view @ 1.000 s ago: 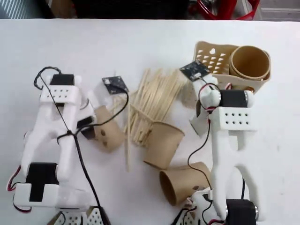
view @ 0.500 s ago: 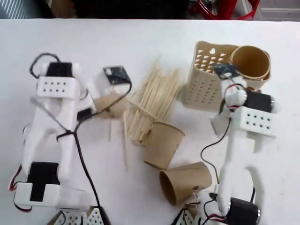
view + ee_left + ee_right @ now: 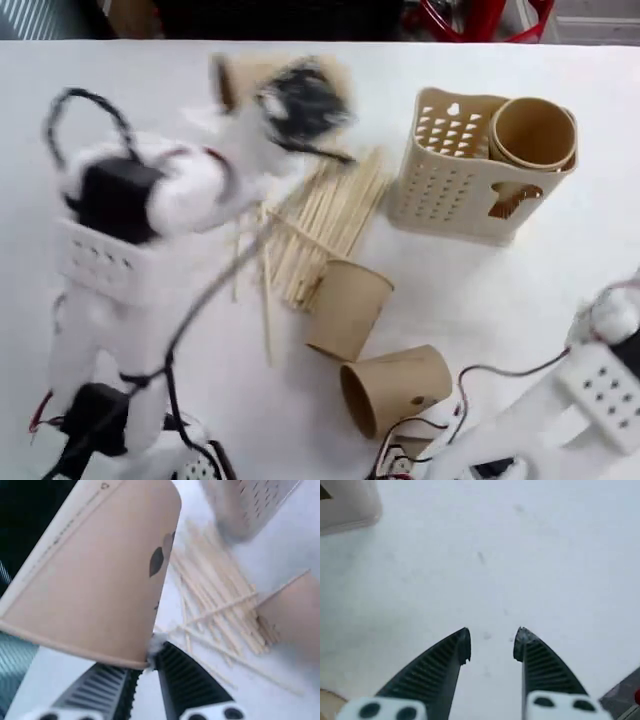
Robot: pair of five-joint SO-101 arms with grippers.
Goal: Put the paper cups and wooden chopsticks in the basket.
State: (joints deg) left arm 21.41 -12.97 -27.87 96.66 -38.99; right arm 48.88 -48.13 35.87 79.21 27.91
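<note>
My left gripper [image 3: 150, 662] is shut on the rim of a brown paper cup [image 3: 95, 575], held up in the air above the table's far left-centre; the high view shows the cup [image 3: 238, 75] beyond the chopstick pile. Wooden chopsticks [image 3: 325, 220] lie fanned out in the middle, also under the left wrist camera [image 3: 220, 610]. Two more paper cups lie on their sides nearer the front, one [image 3: 350, 305] touching the pile, one [image 3: 395, 385] below it. The beige basket [image 3: 450, 180] at the back right holds stacked cups [image 3: 533, 130]. My right gripper [image 3: 491, 644] is open over bare table.
The right arm [image 3: 600, 375] sits low at the front right corner, away from the basket. A basket corner [image 3: 345, 505] shows in the right wrist view. Black cables [image 3: 200, 310] trail from the left arm. The white table reaches a dark edge at the back.
The left arm has lifted its cup off the table and swung it up and toward the back. The right arm has pulled back from the basket to the front right corner.
</note>
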